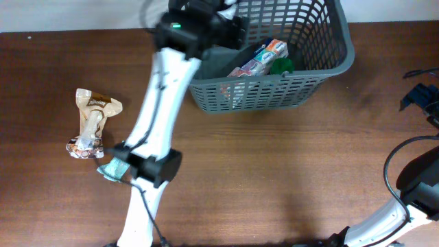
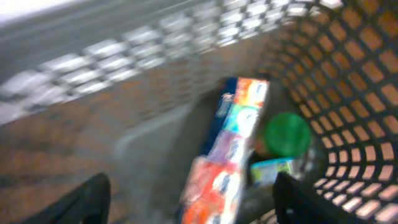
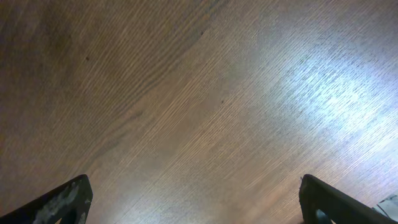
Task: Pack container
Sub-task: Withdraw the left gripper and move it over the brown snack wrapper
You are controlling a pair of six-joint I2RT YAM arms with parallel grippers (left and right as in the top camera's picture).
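Far back, container [image 1: 274,92] lies lengthwise left-to-right.

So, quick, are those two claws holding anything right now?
Left gripper: open, empty, over the basket.
Right gripper: open, empty, above the table.

Left hand [image 2: 193,208] and right hand [image 3: 199,208] both gape wide, empty.

- From overhead: looks straight down, far off, onto brown wooden table [image 1: 274,178] and large dark grey lattice-sided plastic basket [image 1: 274,92].
- From left wrist: peers close, blurred, into same basket, shared with overhead.
- From right wrist: faces table, very near.
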